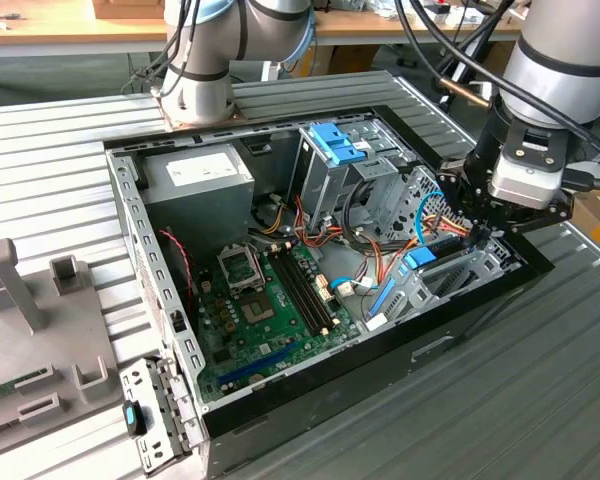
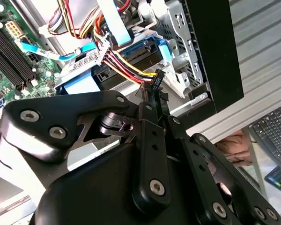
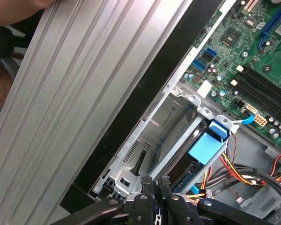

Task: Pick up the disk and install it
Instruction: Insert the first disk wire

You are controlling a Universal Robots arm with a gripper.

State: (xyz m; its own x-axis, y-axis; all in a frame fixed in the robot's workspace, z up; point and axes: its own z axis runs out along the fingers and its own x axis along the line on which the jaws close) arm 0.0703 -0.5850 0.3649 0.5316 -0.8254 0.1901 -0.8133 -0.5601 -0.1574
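In the exterior view, the pincer (image 1: 477, 228) hangs over the disk (image 1: 420, 258) in a corner of the open computer case (image 1: 330, 372). The case sits on a ribbed metal counter (image 1: 540, 400). In the second wrist view, the pincer is pinched narrow beside colored wires (image 2: 126, 63). In the first wrist view, the disk (image 3: 185, 164) sits inside its metal cage (image 3: 171, 110). The job looks almost done.

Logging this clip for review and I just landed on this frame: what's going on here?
A robot arm is working inside an open computer case on a ribbed metal table. Its gripper is shut and hangs right over the drive cage in the case's corner at the exterior view's right. The disk, with its blue rails, already lies in that cage, beside a bundle of coloured wires. The gripper holds a black connector on some of the wires.
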